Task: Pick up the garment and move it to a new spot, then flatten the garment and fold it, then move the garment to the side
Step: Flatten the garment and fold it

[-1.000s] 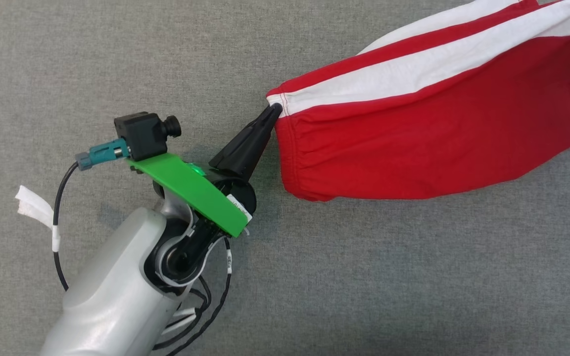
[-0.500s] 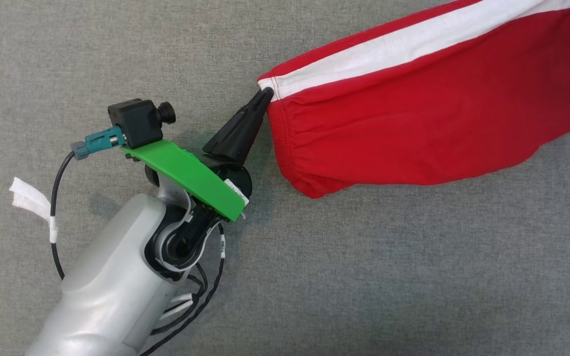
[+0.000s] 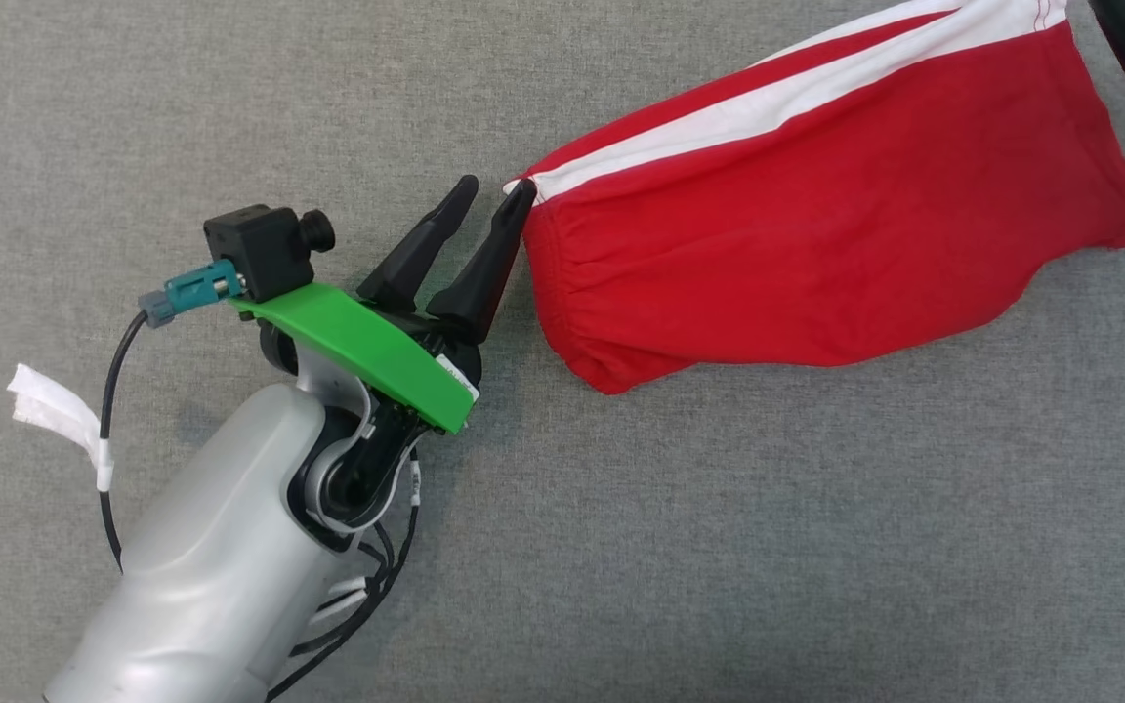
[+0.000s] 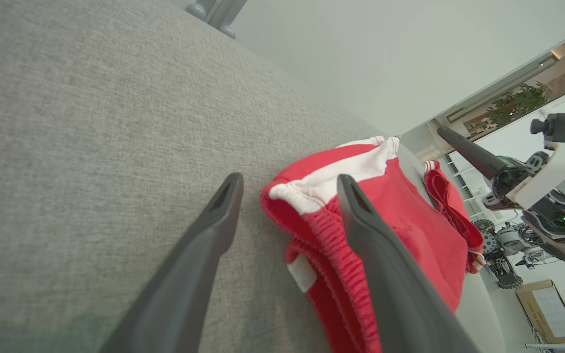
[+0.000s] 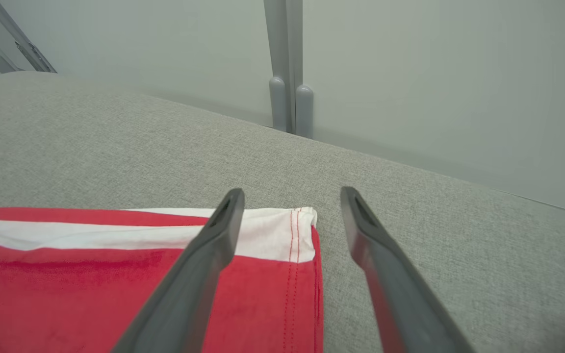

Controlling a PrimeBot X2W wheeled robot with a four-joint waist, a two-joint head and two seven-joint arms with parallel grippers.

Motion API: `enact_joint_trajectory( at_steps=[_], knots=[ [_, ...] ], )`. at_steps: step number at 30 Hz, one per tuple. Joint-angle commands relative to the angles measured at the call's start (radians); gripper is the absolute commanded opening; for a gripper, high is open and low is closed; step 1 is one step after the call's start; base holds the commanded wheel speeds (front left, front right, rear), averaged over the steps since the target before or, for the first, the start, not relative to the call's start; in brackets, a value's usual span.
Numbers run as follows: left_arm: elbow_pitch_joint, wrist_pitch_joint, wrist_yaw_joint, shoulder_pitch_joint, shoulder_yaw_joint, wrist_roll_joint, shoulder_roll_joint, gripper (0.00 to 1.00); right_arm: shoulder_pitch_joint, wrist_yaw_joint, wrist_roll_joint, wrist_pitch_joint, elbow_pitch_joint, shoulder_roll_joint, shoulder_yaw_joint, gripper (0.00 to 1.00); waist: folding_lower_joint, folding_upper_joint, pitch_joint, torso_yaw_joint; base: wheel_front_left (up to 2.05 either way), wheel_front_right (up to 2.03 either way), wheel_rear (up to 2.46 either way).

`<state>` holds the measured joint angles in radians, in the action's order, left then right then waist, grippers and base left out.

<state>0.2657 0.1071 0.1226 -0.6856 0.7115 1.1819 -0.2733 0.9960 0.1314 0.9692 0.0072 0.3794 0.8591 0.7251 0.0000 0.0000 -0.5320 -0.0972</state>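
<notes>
Looking down on a red garment (image 3: 816,254) with a white stripe (image 3: 777,98) along its far edge, just let go and not yet lying flat on the gray cloth-covered table (image 3: 719,547). Finding the left claw (image 3: 494,190) at the garment's gathered waistband (image 3: 572,283) end, spread wide and pinching nothing, with one fingertip right at the garment's white-striped corner and the other standing off it over bare cloth. From the left wrist, seeing that same corner loose between the two fingers, not clamped. Meeting the right claw (image 5: 292,192) at the garment's opposite end, likewise spread and gripping nothing, set over the stitched corner where white stripe meets red, with one finger over the garment and the other past its edge over the table; cannot tell whether either finger touches the cloth. Noting a green plate (image 3: 357,351) and a small black camera (image 3: 265,244) behind the left claw, on the side away from the garment.
</notes>
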Motion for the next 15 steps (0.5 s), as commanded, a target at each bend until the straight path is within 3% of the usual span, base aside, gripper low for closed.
enact_joint_trajectory(
  at_steps=[1, 4, 10, 15],
  knots=[
    [0.006, 0.024, -0.009, -0.007, 0.004, -0.036, -0.015, 1.00, 0.005, -0.002, 0.014, -0.030, 0.006, 0.008, 0.004, 1.00, 0.0000, 0.0000, 0.024, 0.001, 0.00, 0.00, 0.00],
    [0.013, 0.087, -0.042, 0.019, 0.007, -0.104, -0.031, 1.00, -0.034, -0.002, 0.036, -0.095, 0.011, 0.011, 0.010, 1.00, 0.0000, 0.0000, 0.059, 0.003, 0.00, 0.00, 0.00],
    [-0.013, 0.156, -0.163, 0.134, -0.028, -0.268, -0.041, 1.00, -0.144, -0.002, 0.075, -0.228, 0.050, -0.025, -0.011, 1.00, 0.0000, 0.0000, 0.160, 0.016, 0.00, 0.00, 0.00],
    [-0.145, 0.158, -0.260, 0.333, -0.172, -0.483, 0.031, 1.00, -0.264, -0.002, 0.065, -0.268, 0.085, -0.073, -0.069, 1.00, 0.0000, 0.0000, 0.236, 0.015, 0.00, 0.00, 0.00]
  ],
)
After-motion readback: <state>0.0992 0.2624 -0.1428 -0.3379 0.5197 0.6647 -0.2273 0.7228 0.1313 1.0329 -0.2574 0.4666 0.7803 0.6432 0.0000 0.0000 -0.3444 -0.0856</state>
